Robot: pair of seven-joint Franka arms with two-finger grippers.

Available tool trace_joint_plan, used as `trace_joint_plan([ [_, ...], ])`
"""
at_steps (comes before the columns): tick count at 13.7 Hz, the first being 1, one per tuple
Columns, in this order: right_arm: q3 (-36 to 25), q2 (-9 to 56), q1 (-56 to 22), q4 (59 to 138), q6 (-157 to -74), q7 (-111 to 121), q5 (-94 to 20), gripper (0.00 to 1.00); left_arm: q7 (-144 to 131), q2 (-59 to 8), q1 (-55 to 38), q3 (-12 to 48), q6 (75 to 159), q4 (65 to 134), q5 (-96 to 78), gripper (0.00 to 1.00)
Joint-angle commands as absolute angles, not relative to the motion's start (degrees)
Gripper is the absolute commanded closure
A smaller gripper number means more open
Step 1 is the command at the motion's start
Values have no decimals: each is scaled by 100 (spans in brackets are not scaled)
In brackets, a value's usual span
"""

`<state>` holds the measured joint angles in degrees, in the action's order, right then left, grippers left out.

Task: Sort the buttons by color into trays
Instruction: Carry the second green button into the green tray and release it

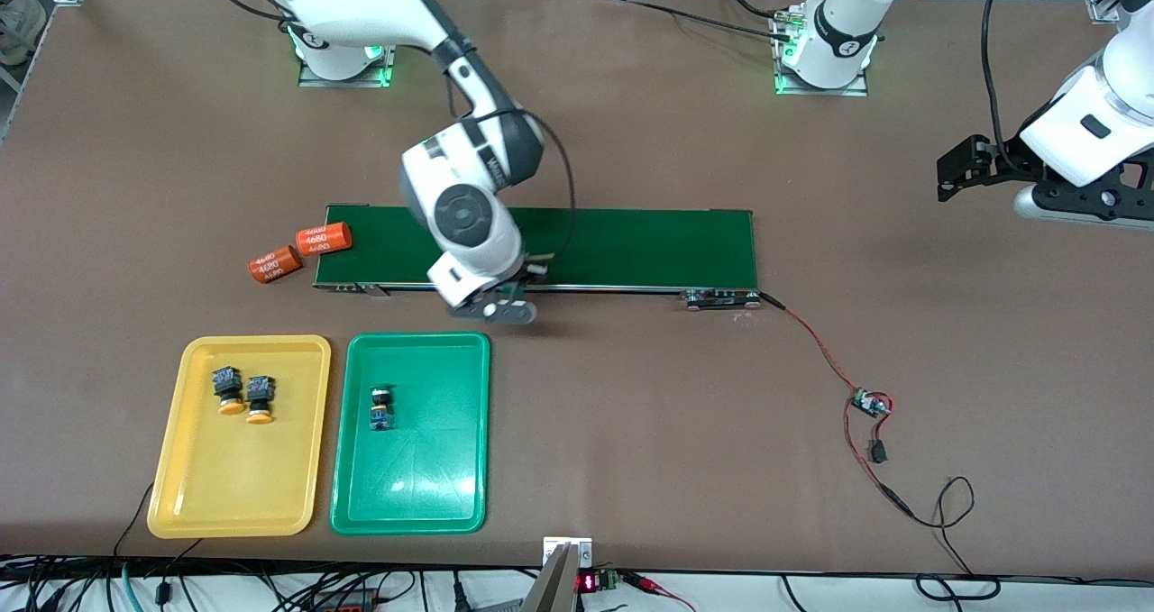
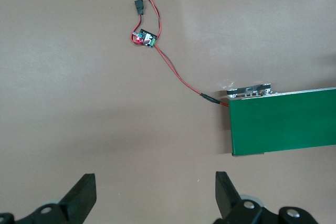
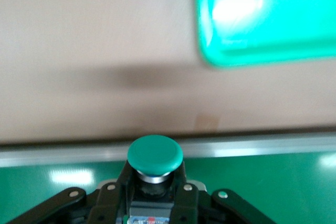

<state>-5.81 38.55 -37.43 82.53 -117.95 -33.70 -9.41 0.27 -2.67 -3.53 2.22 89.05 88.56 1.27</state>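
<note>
yellow tray (image 1: 180,468): 2 buttons | green tray (image 1: 469,468): 1 | right claw (image 3: 155,195) grips green button (image 3: 155,154) | left claw (image 2: 156,195) open

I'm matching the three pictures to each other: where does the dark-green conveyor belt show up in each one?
Front view: the conveyor belt lies mid-table, farther from the camera than both trays.
Left wrist view: only one end of it shows, where the red wire joins.
Right wrist view: it fills the lower strip, under the green-capped button in the right claw.
Shared landmark: the belt's silver edge rail.

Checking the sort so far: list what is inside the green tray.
The green tray holds one green-capped button lying on its side; nothing covers the tray. The second green button is in the right gripper at the conveyor's edge.
</note>
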Motion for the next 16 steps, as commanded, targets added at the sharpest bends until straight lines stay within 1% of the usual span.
trace_joint_plan([
  [1, -598, 3972, -3219, 7762, -11725, -2894, -950, 100, 62, -264, -334, 229, 8754, 8763, 88, 0],
  [3, -606, 4139, -2745, 7542, -11812, -2149, -896, 100, 53, -264, -334, 229, 8754, 8763, 88, 0],
  [5, -598, 4533, -2427, 7095, -12040, -1636, -896, 100, 53, -264, -343, 229, 8754, 8754, 88, 0],
  [9, -694, 5500, -2435, 6093, -12436, -1582, -783, 100, 53, -264, -343, 229, 8754, 8754, 88, 0],
  [13, -799, 5879, -2382, 6038, -13121, -1441, -659, 100, 53, -264, -352, 229, 8754, 8754, 88, 0],
  [14, -869, 5897, -2391, 6021, -13113, -1433, -659, 84, 53, -264, -352, 229, 8754, 8754, 88, 0],
  [15, -870, 5889, -2373, 6029, -13078, -1476, -694, 1, 53, -264, -352, 229, 8754, 8754, 88, 0],
  [16, -870, 5845, -2338, 6029, -13000, -1485, -712, 0, 53, -264, -352, 229, 8754, 8754, 88, 0],
])
